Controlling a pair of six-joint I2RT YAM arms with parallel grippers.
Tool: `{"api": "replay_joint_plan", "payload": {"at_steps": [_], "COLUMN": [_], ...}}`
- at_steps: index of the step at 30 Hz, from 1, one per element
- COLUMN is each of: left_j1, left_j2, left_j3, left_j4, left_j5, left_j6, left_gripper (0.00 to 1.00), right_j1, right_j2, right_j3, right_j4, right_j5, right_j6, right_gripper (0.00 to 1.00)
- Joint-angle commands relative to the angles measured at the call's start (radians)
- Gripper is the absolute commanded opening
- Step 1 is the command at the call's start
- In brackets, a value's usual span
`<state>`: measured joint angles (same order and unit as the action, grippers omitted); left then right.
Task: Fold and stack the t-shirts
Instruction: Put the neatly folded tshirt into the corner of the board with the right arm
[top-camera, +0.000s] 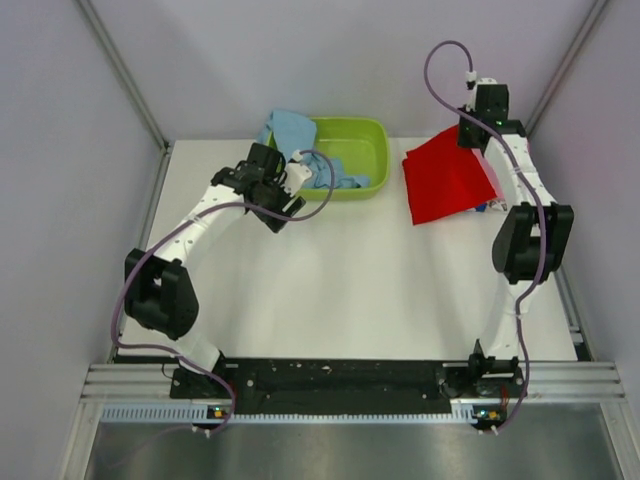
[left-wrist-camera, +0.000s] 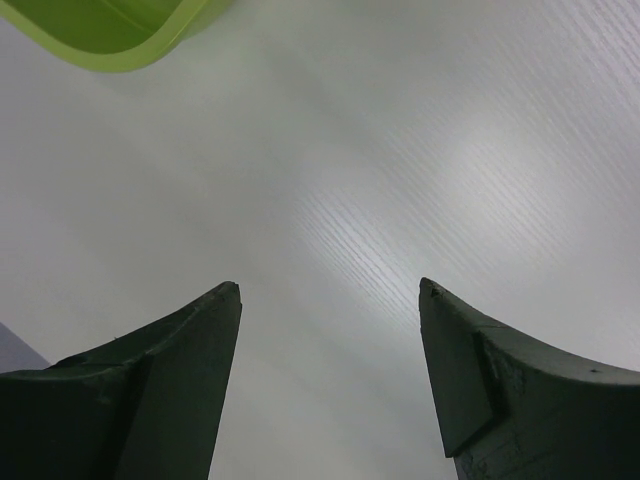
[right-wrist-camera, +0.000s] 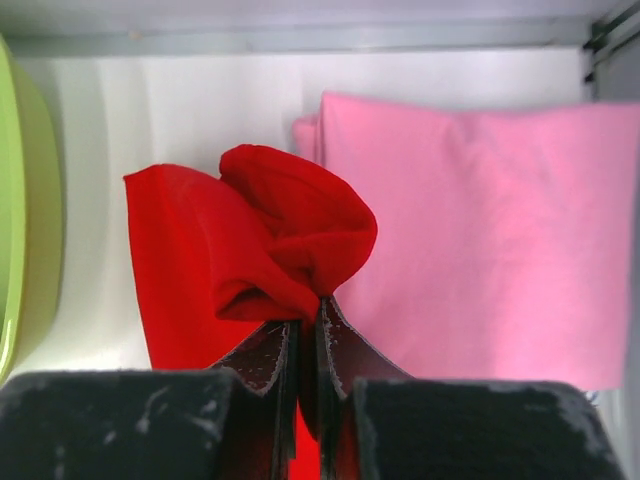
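My right gripper at the far right of the table is shut on a bunched fold of the red t-shirt. The red cloth hangs down from it as a slanted sheet. In the right wrist view the jaws pinch the red t-shirt above a flat folded pink t-shirt. A light blue t-shirt spills over the far left rim of the green basin. My left gripper hovers just in front of the basin, open and empty, with only bare table between its fingers.
The lime green basin stands at the back centre; its corner shows in the left wrist view and its side in the right wrist view. A bit of dark blue cloth peeks out under the red sheet. Grey walls close in the table.
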<state>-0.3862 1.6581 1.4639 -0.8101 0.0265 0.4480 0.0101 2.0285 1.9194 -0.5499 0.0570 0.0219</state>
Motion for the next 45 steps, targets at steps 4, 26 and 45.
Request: {"api": "replay_joint_plan", "payload": {"at_steps": [4, 26, 45], "left_j1": [0.007, 0.010, 0.020], "left_j2": [-0.024, 0.017, 0.063], "left_j3": [0.001, 0.024, 0.114], "left_j4": [0.012, 0.008, -0.055], "left_j5": [-0.017, -0.066, -0.128], "left_j6": [0.011, 0.020, 0.061], "left_gripper": [0.76, 0.76, 0.76], "right_j1": [-0.007, -0.006, -0.097], "right_j2": [0.001, -0.033, 0.173], "right_j3": [0.220, 0.356, 0.382], "right_j4": [-0.019, -0.111, -0.035], "right_j5": [0.099, 0.060, 0.184], "right_j6": [-0.169, -0.408, -0.700], "right_gripper": [0.00, 0.00, 0.00]}}
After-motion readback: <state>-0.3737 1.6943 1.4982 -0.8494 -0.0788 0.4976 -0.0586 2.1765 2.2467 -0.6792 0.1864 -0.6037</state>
